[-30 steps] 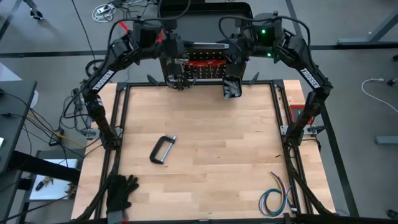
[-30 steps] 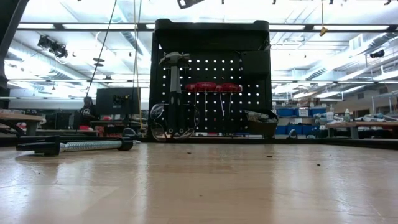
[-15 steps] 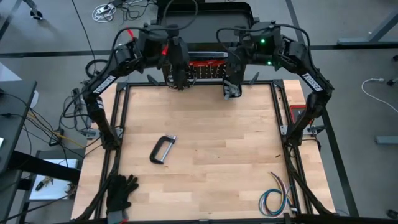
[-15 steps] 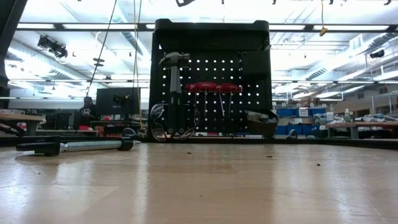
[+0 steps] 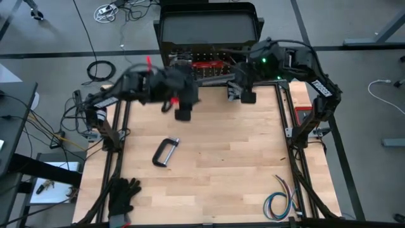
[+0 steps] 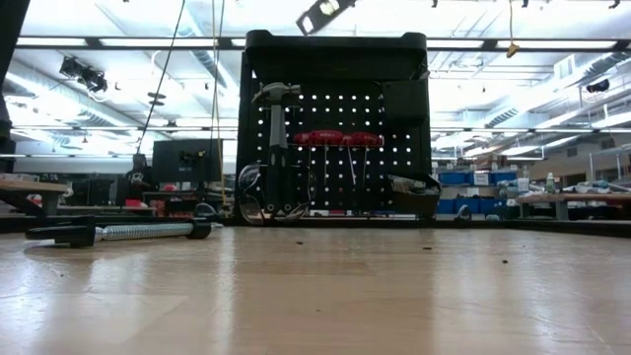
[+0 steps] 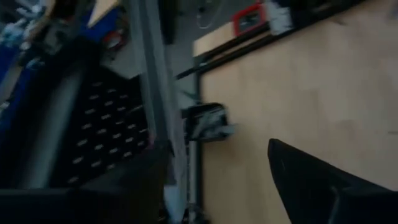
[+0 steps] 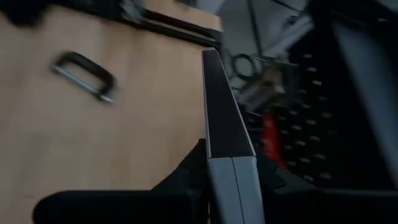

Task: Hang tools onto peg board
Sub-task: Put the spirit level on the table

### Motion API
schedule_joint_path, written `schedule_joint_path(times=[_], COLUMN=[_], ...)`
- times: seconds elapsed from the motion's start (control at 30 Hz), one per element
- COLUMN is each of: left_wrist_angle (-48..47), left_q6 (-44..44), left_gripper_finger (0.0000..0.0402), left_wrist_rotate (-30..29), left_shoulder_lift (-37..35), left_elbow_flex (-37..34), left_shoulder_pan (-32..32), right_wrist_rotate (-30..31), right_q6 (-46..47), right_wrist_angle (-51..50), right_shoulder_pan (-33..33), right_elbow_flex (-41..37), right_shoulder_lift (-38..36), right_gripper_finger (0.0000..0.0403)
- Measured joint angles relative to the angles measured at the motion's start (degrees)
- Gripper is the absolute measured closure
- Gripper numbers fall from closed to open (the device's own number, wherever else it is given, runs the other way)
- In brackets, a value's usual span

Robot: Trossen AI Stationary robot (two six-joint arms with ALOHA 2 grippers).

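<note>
The black peg board (image 6: 335, 128) stands upright at the table's far edge, also seen from above (image 5: 209, 28). A hammer (image 6: 272, 108) and red-handled tools (image 6: 335, 138) hang on it. A grey C-clamp (image 5: 166, 152) lies flat on the table left of centre. My left gripper (image 7: 217, 162) is open and holds nothing. It hovers over the table (image 5: 183, 114) in front of the board, blurred. My right gripper (image 5: 243, 94), by the board's right part, is shut on a flat bar tool (image 8: 217, 99). My right gripper pinches the flat bar's silver end (image 8: 233, 180) between its two fingers (image 8: 186, 171). The bar runs along the fingers and sticks out ahead of them, its dark part foremost. It is lifted clear of the table, in front of the peg board.
Black gloves (image 5: 123, 193) lie at the near left corner and a bundle of coloured wire (image 5: 281, 199) at the near right. A black frame (image 5: 123, 126) borders the wooden top. The C-clamp also shows in the low view (image 6: 118, 230).
My left gripper has drawn back from the peg board toward the table's near edge, quickly enough to blur. My right gripper has shifted a little toward the near edge and rolled, still holding the flat bar. The hammer and red-handled tools on the board have not moved.
</note>
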Motion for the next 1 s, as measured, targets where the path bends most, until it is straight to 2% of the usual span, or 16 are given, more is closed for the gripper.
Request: schedule_joint_path(times=[0.17,0.37,0.53,0.77,1.0], left_wrist_angle=[0.25,1.39,4.67,11.82,22.54], left_q6=[-3.37,-8.66,-14.08,-23.22,-30.50], left_gripper_finger=[0.0169,0.0204,0.0219,0.0220,0.0220], left_wrist_rotate=[-2.09,-5.86,-8.66,-11.79,-18.97], left_shoulder_lift=[0.10,-1.15,-4.24,-7.81,-8.59], left_elbow_flex=[-4.55,-12.45,-19.58,-29.22,-41.50], left_shoulder_pan=[-6.17,-12.15,-17.52,-25.17,-33.77], right_wrist_rotate=[-0.71,4.90,7.67,12.56,22.38], right_q6=[6.78,14.97,21.66,32.88,44.21], right_wrist_angle=[0.41,1.74,9.19,26.85,48.07], right_shoulder_pan=[5.24,12.65,18.84,26.79,35.06], right_elbow_flex=[-2.15,-11.93,-26.61,-48.48,-69.58], right_shoulder_lift=[-1.41,-4.87,-11.34,-20.51,-22.72], right_gripper_finger=[0.0342,0.0342,0.0342,0.0343,0.0343])
